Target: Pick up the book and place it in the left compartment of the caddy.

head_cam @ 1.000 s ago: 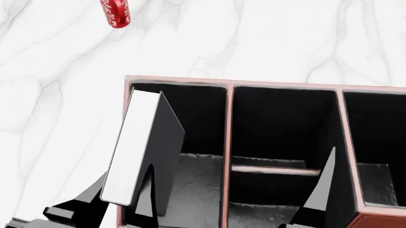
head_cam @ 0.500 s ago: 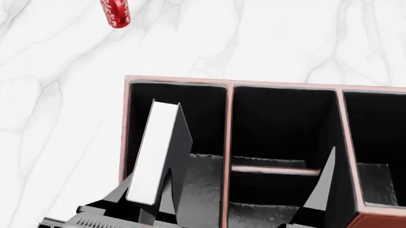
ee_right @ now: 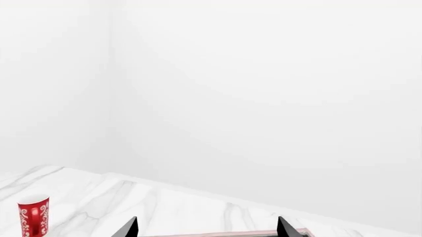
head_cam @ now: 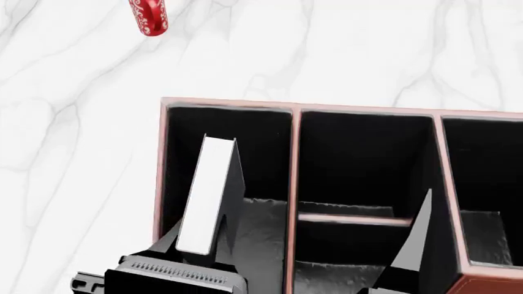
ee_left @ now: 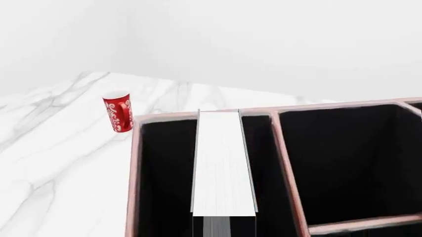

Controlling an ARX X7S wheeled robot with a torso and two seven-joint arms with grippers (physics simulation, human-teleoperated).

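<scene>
The black book, seen by its white page edges (head_cam: 208, 197), stands nearly upright inside the left compartment (head_cam: 263, 236) of the reddish-brown caddy (head_cam: 229, 103). My left gripper (head_cam: 200, 240) is shut on the book's near end, a dark finger on each cover. In the left wrist view the page edges (ee_left: 223, 163) run away from me between the compartment's black walls, reaching toward the far rim (ee_left: 165, 116). One finger (head_cam: 415, 242) of my right gripper hangs over the divided middle section. The right gripper (ee_right: 205, 229) is open and holds nothing.
A red patterned mug (head_cam: 149, 15) stands on the white marble table (head_cam: 73, 153), far left beyond the caddy; it also shows as the mug (ee_left: 118, 112) and the mug (ee_right: 33, 216). A crossbar (head_cam: 353, 218) splits the middle section. A smaller section (head_cam: 490, 184) lies at the right.
The book has shifted right, from over the caddy's left wall into the left compartment, and stands straighter and lower. My left gripper's body has come further into the head view. The right arm is still.
</scene>
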